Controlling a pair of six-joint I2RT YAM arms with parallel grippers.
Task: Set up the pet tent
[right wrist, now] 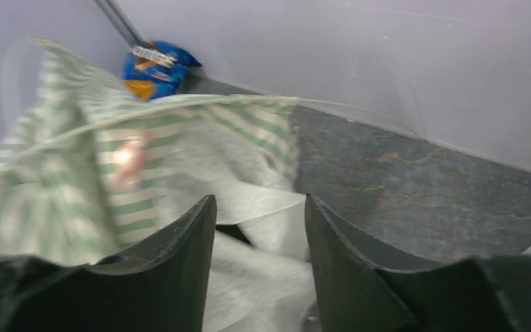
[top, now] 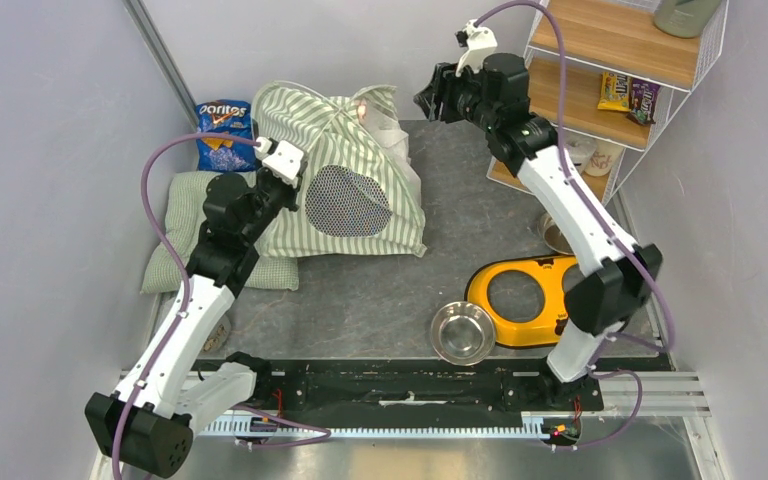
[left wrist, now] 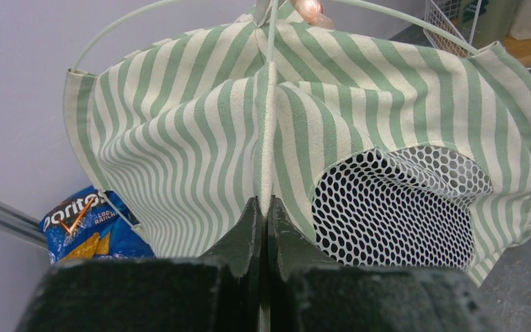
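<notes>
Striped green-and-white cloth: the pet tent (top: 345, 180) stands half-raised on the grey table (top: 390, 290). It is directly in front of the left jaws, and ahead and to the left of the right jaws, not touching them.

Left jaws: closed, pinching the tent's pale seam strip (left wrist: 268, 138) high on the wall. A thin pole seems to run down that seam between the fingers.

Right jaws: open, nothing between them, near the tent's top. That view is motion-blurred, so detail is poor.

Handling, my guess:
- Light, floppy cloth with no stiffness of its own.
- Shape comes only from the thin pale-green poles (left wrist: 145, 17), springy, arching above the left jaws.
- Cloth grabbed mid-panel would probably slide and bunch.
- Better holds: the seam strip, a pole, or the peak where the poles meet beside a small pinkish piece (left wrist: 310, 10) (cannot tell what it is).
- Avoid the white mesh panel (left wrist: 394, 200) just right of the left jaws: open round-hole net, snaggy, likely the weakest part.

Textures:
- Matte woven stripes gather toward the seam.
- Loose white fabric (right wrist: 263, 207) sags slack in front of the right jaws.
- Glossy blue Doritos bag (left wrist: 86, 225) sits lower left of the left jaws, behind the tent.
- Quilted pale green cushion (top: 185, 215) lies behind and below the left jaws. The tent's edge seems to overlap it.
</notes>
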